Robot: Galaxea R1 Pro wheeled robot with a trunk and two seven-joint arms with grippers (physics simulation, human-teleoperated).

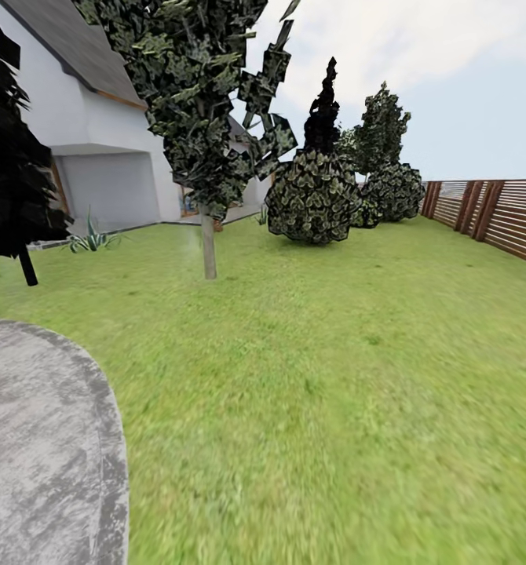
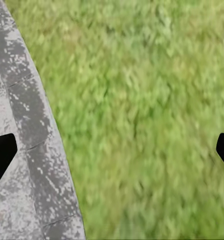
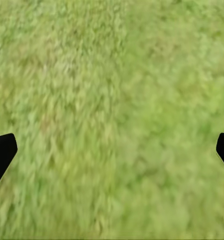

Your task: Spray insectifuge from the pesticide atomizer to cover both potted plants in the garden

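From the head camera, the garden's lawn (image 1: 318, 392) runs back to a slender tree (image 1: 208, 243), rounded shrubs (image 1: 314, 196) and a white house (image 1: 98, 149). A slatted wooden fence (image 1: 498, 216) lines the right side, and a grey paved patio (image 1: 43, 439) curves in at lower left.

Left wrist camera: the left gripper (image 2: 112, 150) is spread wide, holding nothing, over the patio edge (image 2: 36, 150) and grass.

Right wrist camera: the right gripper (image 3: 112, 150) is equally wide and empty above grass (image 3: 112, 100).

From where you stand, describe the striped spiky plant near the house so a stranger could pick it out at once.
Start at the white house with its grey recessed porch, at the lawn's far left edge. Just in front of that porch, low on the grass edge, sits the agave. Unlike the dark tall trees and rounded shrubs around it, it is a small ground-level rosette of thin, pale-striped pointed leaves.
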